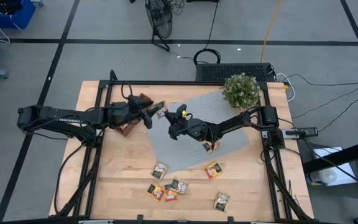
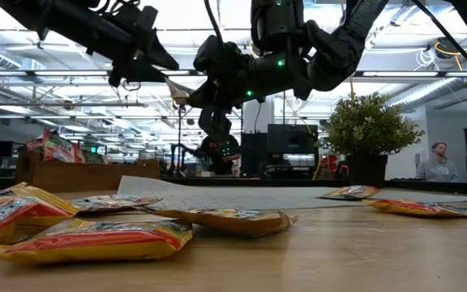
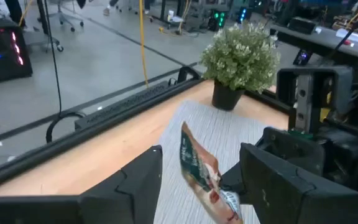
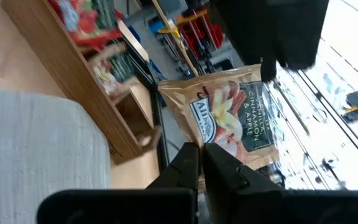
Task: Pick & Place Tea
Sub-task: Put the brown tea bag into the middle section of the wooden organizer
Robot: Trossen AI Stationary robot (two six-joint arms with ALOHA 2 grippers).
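Nearest to us at the front of the wooden worktop [image 1: 123, 180], we are seeing loose tea sachets [image 1: 166, 190] lying flat, with one more [image 1: 221, 201] resting apart toward the right corner and two [image 1: 214, 169] lying at the front edge of the grey woven mat [image 1: 229, 102].

Above the mat's left part, we are watching both arms reaching in to meet in mid-air. The right arm is stretching in from the right edge, bent at the elbow, and the jaws of the right gripper [image 1: 167, 114] are pinching shut on the edge of one raised tea sachet [image 4: 232, 118], a brown one printed with vanilla, cinnamon and apple. The left arm is extending from the left, and the left gripper [image 1: 156, 111] is flanking the same sachet with its jaws standing apart, a finger [image 3: 135, 186] showing on each side without touching it.

Beneath the left gripper, the brown wooden tray [image 1: 132, 118] is sitting with sachets in it. Farthest back, a small potted plant [image 1: 241, 90] is standing at the mat's far right corner.
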